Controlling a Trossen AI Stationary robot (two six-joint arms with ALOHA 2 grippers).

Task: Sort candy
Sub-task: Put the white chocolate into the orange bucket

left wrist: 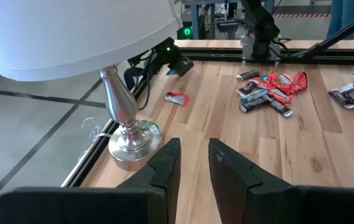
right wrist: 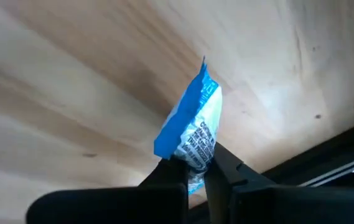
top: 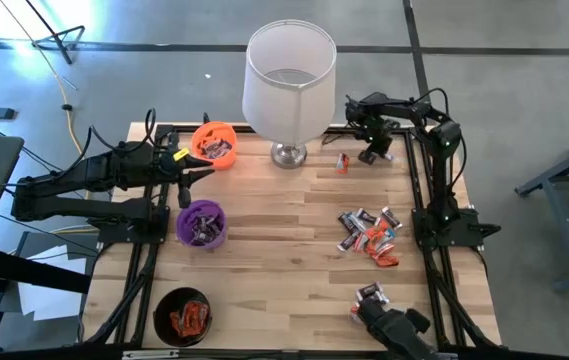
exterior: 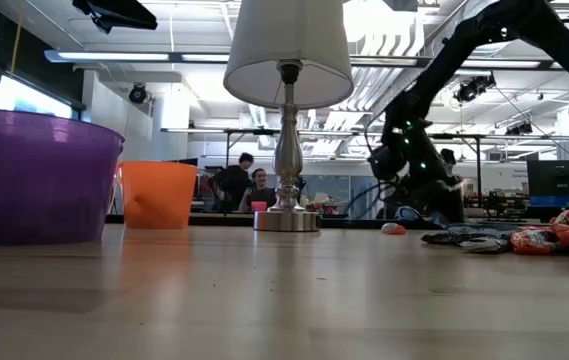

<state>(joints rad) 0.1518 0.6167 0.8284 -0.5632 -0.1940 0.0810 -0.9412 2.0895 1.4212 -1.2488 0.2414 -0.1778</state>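
we see the right gripper (right wrist: pixel 195 173) pinched tight on a blue-and-white wrapped candy (right wrist: pixel 190 130), its arm bent down beside the lamp (top: pixel 288 80); the left gripper (left wrist: pixel 193 163) hangs slightly parted, empty.

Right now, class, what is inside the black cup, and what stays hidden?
The black cup holds several orange-red candies. Anything beneath that top layer is covered, so it cannot be seen.

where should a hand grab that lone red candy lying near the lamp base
Take the lone red candy across its narrow middle, coming straight down from above. It lies flat on the table, apart from the lamp base and the main pile, so fingers have bare wood on both long sides. Its crimped ends look too thin to pinch reliably.
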